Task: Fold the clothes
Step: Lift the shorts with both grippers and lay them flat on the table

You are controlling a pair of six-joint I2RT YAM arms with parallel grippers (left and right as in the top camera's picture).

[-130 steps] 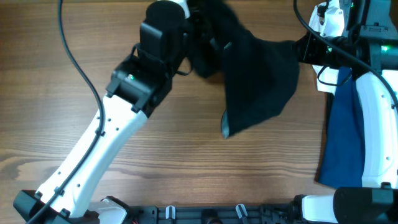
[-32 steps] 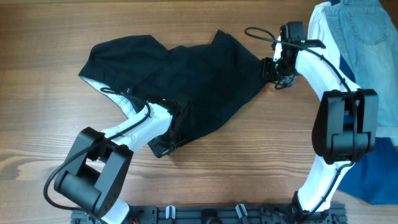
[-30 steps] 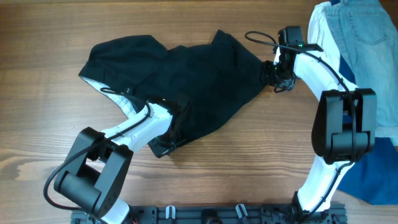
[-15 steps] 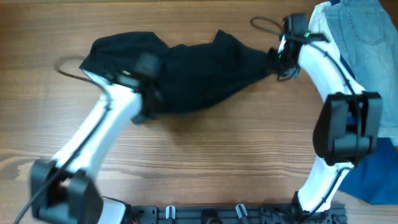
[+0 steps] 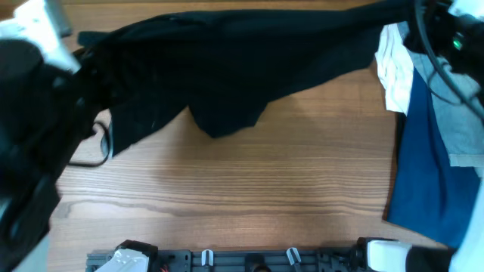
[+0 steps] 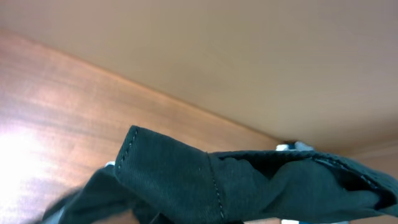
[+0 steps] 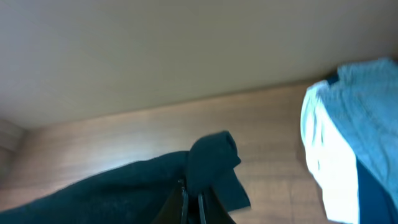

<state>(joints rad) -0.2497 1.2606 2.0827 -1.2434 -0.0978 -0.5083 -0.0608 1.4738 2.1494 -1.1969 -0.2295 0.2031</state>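
wooden table [image 5: 287,196], black shorts [image 5: 227,60] stretched wide above it, blue cloth [image 5: 423,174] right.

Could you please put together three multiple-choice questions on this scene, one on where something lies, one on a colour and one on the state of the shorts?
1. Where on the table does the bright blue cloth lie in the overhead view?
A. at the right edge
B. at the left edge
C. in the middle

2. What colour are the shorts?
A. red
B. black
C. yellow

3. In what state are the shorts?
A. folded into a neat square
B. pulled out wide, unfolded
C. rolled into a tight ball

Answers:
1 A, as the bright blue cloth runs down the right side of the overhead view.
2 B, as the fabric is black in all three views.
3 B, as the shorts span the top of the overhead view from left to right, with no fold made.
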